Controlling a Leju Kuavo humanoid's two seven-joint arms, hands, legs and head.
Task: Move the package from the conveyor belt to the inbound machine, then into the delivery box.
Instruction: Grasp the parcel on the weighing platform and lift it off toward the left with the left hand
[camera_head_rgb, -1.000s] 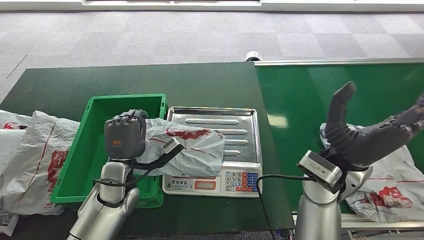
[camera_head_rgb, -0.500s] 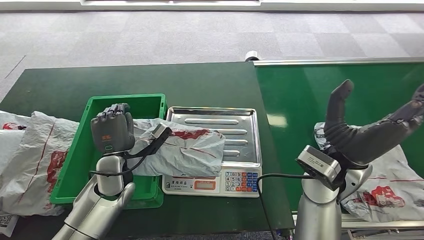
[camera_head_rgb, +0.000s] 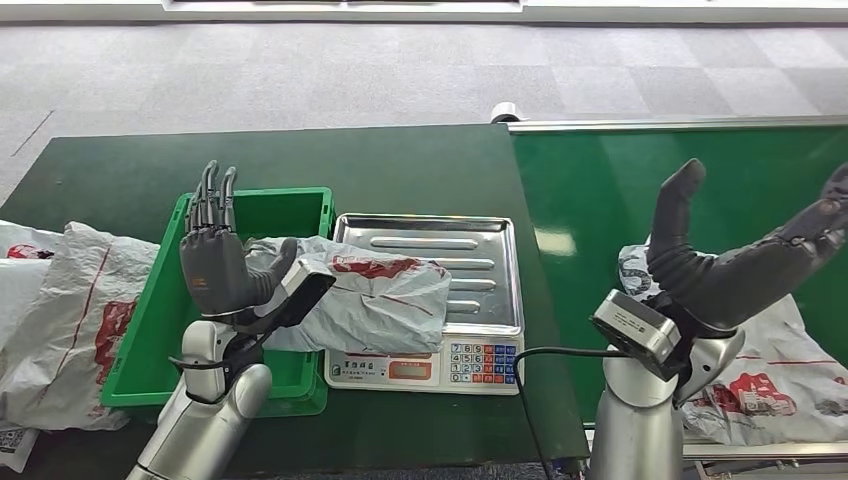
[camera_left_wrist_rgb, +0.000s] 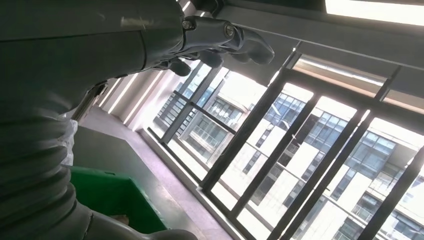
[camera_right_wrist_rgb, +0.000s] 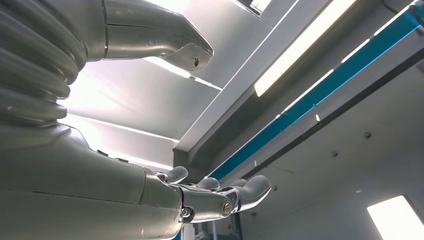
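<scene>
The grey package (camera_head_rgb: 385, 295) with red print lies across the scale's steel tray (camera_head_rgb: 470, 245), its left end hanging over the rim of the green delivery box (camera_head_rgb: 150, 340). My left hand (camera_head_rgb: 215, 265) stands over the box right beside that end, fingers straight up and apart, holding nothing. In the left wrist view the left hand (camera_left_wrist_rgb: 150, 40) has its fingers (camera_left_wrist_rgb: 235, 37) loose, with the green box (camera_left_wrist_rgb: 115, 195) below. My right hand (camera_head_rgb: 735, 265) is raised open above the green conveyor belt (camera_head_rgb: 600, 190). It also appears empty in the right wrist view (camera_right_wrist_rgb: 200, 195).
A second grey package (camera_head_rgb: 790, 370) lies on the belt under my right arm. More grey bags (camera_head_rgb: 70, 300) are heaped on the dark table left of the box. The scale's keypad (camera_head_rgb: 480, 362) faces me at the table's front.
My left hand has shifted left over the box and uncurled its fingers beside the package, which now lies still. The package on the belt has drifted slightly left. My right hand holds its pose.
</scene>
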